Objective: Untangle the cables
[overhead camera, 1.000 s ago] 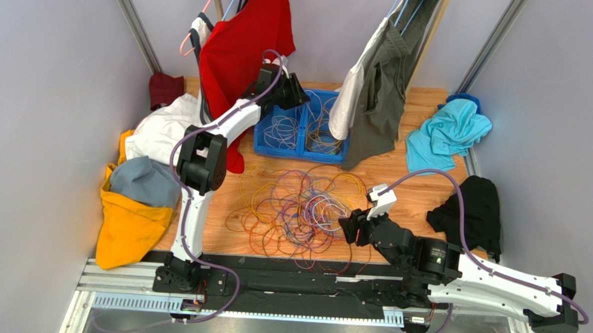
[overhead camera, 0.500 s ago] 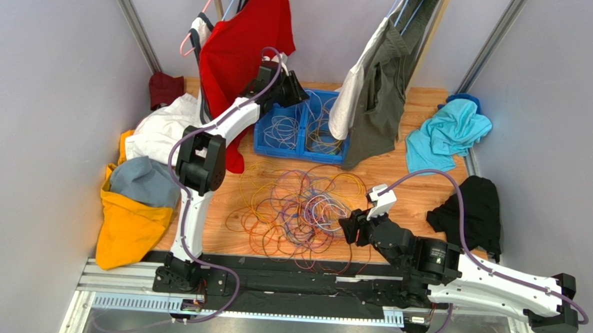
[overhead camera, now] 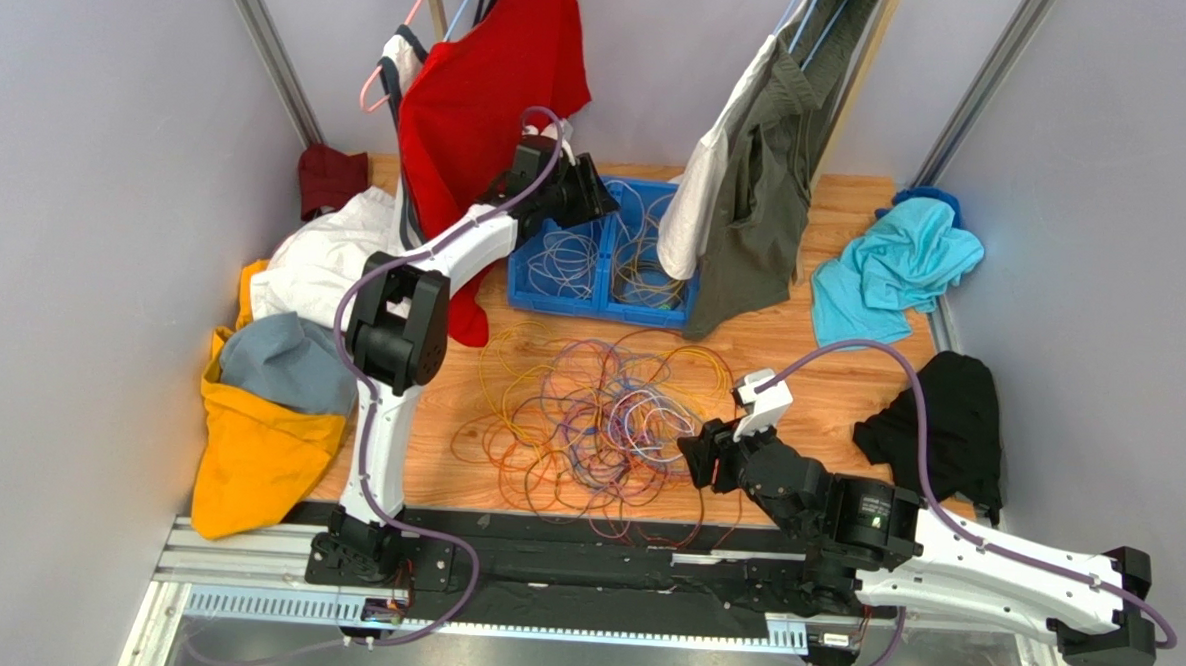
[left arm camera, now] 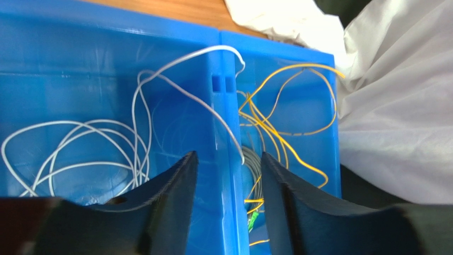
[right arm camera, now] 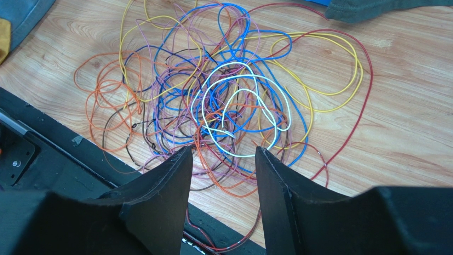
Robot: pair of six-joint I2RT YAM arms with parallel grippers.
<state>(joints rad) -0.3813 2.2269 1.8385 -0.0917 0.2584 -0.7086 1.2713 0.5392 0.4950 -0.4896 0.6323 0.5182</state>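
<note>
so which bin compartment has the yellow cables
The right compartment, beside the white cloth; the left compartment holds white cables, one draped over the divider.

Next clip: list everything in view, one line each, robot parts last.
cables: many, orange, yellow, purple, blue, red, white; tangled mid-table
bin: one, blue, two compartments; far centre
white cables: several; bin's left compartment
yellow cables: several; bin's right compartment
red shirt: one; hanging, far left
olive garment: one; hanging, far right
yellow cloth: one; left edge
teal cloth: one; far right
black cloth: one; right edge
left gripper: open, black; over bin divider
right gripper: open, black; at tangle's near-right edge
</note>
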